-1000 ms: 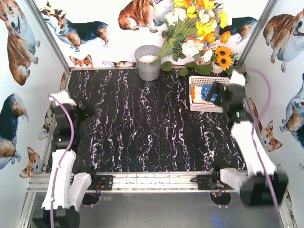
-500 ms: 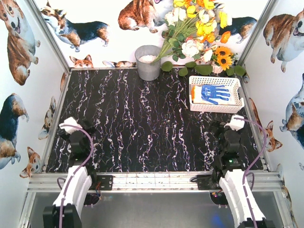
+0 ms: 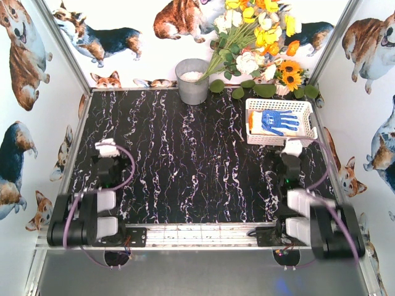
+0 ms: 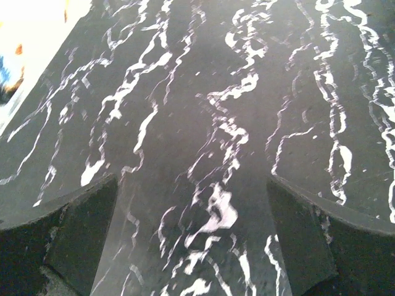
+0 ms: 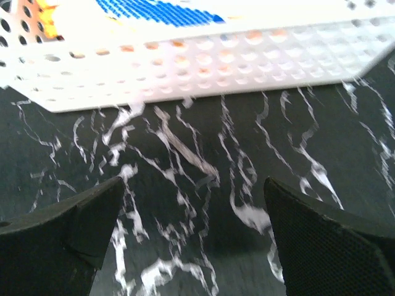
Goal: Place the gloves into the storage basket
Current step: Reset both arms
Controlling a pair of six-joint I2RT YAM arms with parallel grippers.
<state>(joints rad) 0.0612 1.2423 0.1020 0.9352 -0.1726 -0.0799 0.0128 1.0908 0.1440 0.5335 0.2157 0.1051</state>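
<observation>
The white lattice storage basket [image 3: 305, 137] stands at the table's back right. A blue-palmed glove [image 3: 279, 120] lies on top inside it, with orange cuffs at its left end. In the right wrist view the basket's perforated wall [image 5: 203, 68] fills the top, and the blue glove [image 5: 166, 11] shows over the rim. My right gripper [image 3: 289, 159] [image 5: 192, 240] sits just in front of the basket, open and empty. At the near left, my left gripper [image 3: 106, 161] [image 4: 192, 246] is open over bare black marble, holding nothing.
A grey metal bucket [image 3: 192, 80] stands at the back centre. A bunch of flowers [image 3: 259, 37] leans over the back right corner behind the basket. Both arms are folded back near their bases. Printed walls close in three sides.
The right arm has pulled back from over the basket to just in front of it, leaving the blue glove inside. The left arm has also folded back toward its base.
</observation>
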